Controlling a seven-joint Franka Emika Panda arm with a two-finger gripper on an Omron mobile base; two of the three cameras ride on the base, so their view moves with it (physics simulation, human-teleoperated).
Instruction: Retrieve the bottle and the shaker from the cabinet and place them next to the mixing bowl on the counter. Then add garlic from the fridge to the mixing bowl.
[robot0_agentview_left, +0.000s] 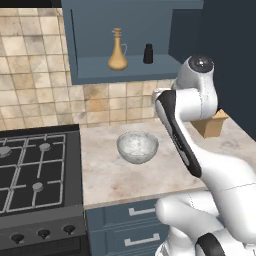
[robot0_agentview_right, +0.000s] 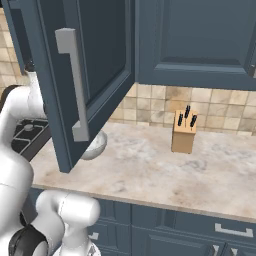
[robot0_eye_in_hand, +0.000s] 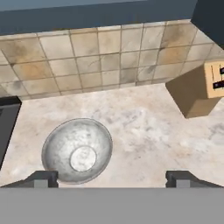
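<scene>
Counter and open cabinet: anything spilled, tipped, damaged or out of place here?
Nothing stands out. The golden-tan flask and small black shaker stand upright on the slate-blue cabinet shelf; the speckled glass bowl sits upright and empty on the beige counter.

The counter (robot0_agentview_left: 115, 175) is beige marbled stone, running from the black hob (robot0_agentview_left: 35, 170) on the left along a tiled wall. A round, speckled glassy mixing bowl (robot0_agentview_left: 137, 146) sits on it near the hob end, empty inside as seen from above. Further right, near the wall, stands a wooden knife block (robot0_agentview_right: 183, 132) with dark handles sticking up. Above, the cabinet (robot0_agentview_left: 90, 50) shelf carries a tan bottle (robot0_agentview_left: 118, 51) and, just right of it, a small dark shaker (robot0_agentview_left: 148, 54), both upright and apart.
</scene>
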